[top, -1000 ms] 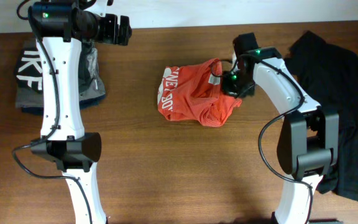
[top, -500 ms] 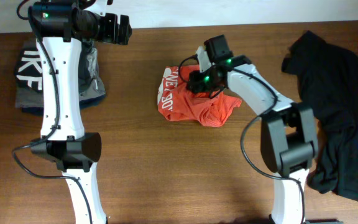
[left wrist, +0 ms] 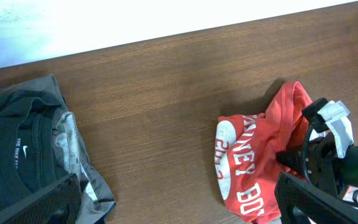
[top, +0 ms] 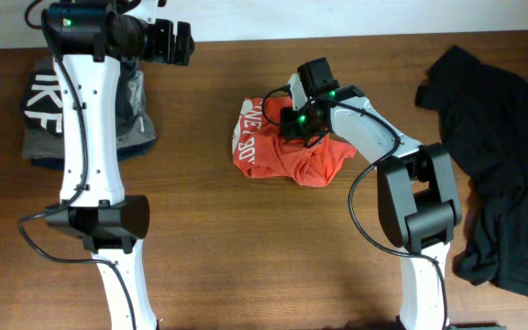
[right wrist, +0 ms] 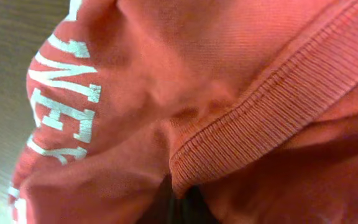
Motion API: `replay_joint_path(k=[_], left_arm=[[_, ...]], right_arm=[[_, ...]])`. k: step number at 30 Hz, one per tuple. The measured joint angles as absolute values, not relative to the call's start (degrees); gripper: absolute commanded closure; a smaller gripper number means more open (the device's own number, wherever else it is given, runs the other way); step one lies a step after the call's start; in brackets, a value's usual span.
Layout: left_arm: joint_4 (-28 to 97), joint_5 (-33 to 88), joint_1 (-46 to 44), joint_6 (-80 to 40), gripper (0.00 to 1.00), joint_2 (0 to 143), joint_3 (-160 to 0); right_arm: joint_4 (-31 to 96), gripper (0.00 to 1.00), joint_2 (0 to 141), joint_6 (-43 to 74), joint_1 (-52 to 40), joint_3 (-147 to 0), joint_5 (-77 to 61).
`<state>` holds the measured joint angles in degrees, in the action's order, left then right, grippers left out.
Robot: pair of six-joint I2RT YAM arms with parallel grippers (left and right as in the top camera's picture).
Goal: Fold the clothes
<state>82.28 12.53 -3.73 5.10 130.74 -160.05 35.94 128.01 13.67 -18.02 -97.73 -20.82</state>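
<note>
Lying crumpled in a heap near the middle of the brown wooden worktop (top: 246, 257) is the red-orange cotton T-shirt with white letters (top: 278, 154). The right gripper (top: 293, 122) sits on the middle of the heap. Its jaws are squeezed tight on a bunch of the cloth, and in the right wrist view a ribbed band (right wrist: 266, 118) of the shirt runs right up close. The left gripper (top: 187, 44) hangs over the far left part of the worktop, well apart from the shirt, with its jaws spread wide and nothing between them. Under that arm lies a pile of folded dark and grey clothes (top: 39, 115), one with big white letters. A loose black garment (top: 502, 147) is spread out at the right side.
</note>
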Motion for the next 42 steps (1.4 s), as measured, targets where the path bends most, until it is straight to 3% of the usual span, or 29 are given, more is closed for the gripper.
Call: replay_joint_path(k=[14, 15, 16, 17, 18, 19, 20, 23, 26, 28, 29, 31, 42], left_arm=[[82.3, 11.2, -3.7, 5.1, 0.01, 130.7, -160.0], [82.3, 11.2, -3.7, 5.1, 0.01, 130.7, -160.0], [82.2, 11.2, -3.7, 5.1, 0.01, 130.7, -160.0], [82.3, 11.1, -3.7, 5.1, 0.01, 130.7, -160.0], [82.2, 11.0, -3.7, 5.1, 0.01, 130.7, -160.0], [82.2, 11.0, -3.7, 5.1, 0.01, 130.7, -160.0], [82.2, 11.0, -3.7, 5.1, 0.01, 130.7, -160.0], [82.2, 11.0, -3.7, 5.1, 0.01, 130.7, -160.0], [82.2, 11.0, -3.7, 5.1, 0.01, 130.7, -160.0], [82.2, 11.0, -3.7, 5.1, 0.01, 130.7, -160.0], [82.3, 11.0, -3.7, 5.1, 0.01, 130.7, -160.0], [82.3, 11.0, -3.7, 5.1, 0.01, 130.7, -160.0], [82.6, 11.0, -3.7, 5.1, 0.01, 130.7, -160.0]], right_arm=[[60.8, 0.96, 124.0, 13.9, -9.3, -108.4, -22.9], [62.1, 0.87, 123.5, 13.6, -8.4, -108.5, -22.4], [63.5, 0.7, 123.4, 13.3, -6.9, -108.5, -20.6], [63.9, 0.37, 123.4, 12.8, -6.4, -108.4, -19.6], [63.9, 0.18, 123.4, 12.4, -6.1, -108.2, -18.4], [63.8, 0.07, 123.4, 11.9, -5.9, -108.1, -17.2], [63.6, 0.03, 123.4, 11.5, -5.9, -107.9, -16.0], [63.6, 0.03, 123.4, 10.3, -5.8, -107.7, -12.6], [64.3, 0.11, 123.4, 9.8, -5.7, -107.7, -11.8], [65.1, 0.25, 123.4, 9.1, -5.6, -107.7, -12.3], [65.6, 0.39, 123.4, 7.8, -5.6, -107.7, -13.4], [66.0, 0.49, 123.4, 6.1, -5.6, -107.6, -14.9], [56.4, 0.54, 123.4, -1.9, -8.7, -98.6, -17.0]])
